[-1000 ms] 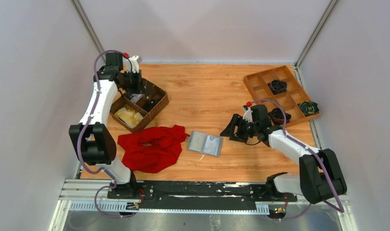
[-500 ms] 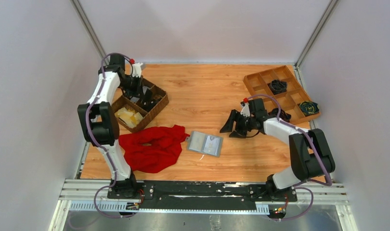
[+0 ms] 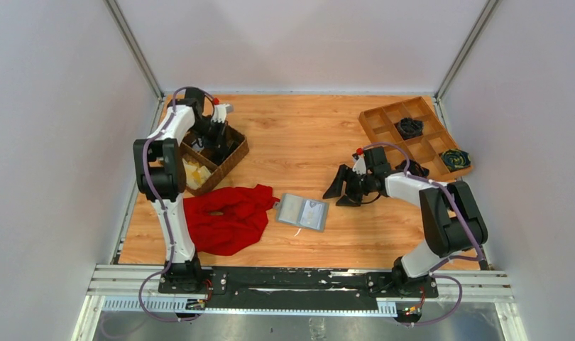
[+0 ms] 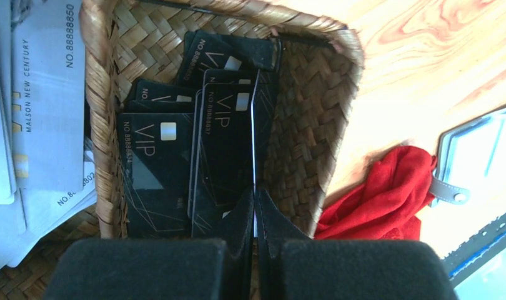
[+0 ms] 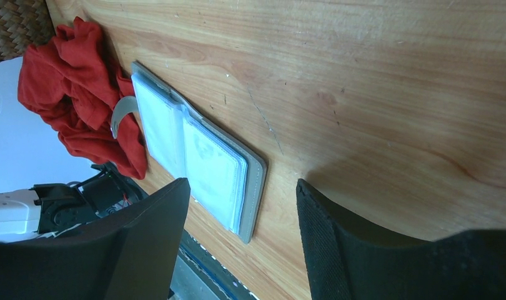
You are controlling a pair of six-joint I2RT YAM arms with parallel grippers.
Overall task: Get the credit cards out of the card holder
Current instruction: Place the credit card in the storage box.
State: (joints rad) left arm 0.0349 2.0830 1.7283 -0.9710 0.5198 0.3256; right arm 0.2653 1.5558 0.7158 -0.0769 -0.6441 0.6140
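Note:
The grey card holder [image 3: 302,212] lies open and flat on the wood, its clear sleeves up [image 5: 200,162]; its tab side also shows in the left wrist view [image 4: 481,150]. My right gripper [image 3: 343,187] hovers to the right of it, open and empty [image 5: 241,184]. My left gripper [image 3: 215,141] hangs over the wicker basket [image 3: 231,160], shut on a thin credit card [image 4: 253,125] seen edge-on between the pads [image 4: 255,200]. Several black VIP cards [image 4: 157,169] lie in the compartment below it.
A red cloth [image 3: 224,217] lies bunched left of the card holder. White cards [image 4: 44,94] fill the basket's neighbouring compartment. A wooden divided tray [image 3: 384,121] with dark items stands at the back right.
The left arm's links have swung right and back while its gripper stayed over the basket. The right arm has swung in, its gripper sinking slightly.

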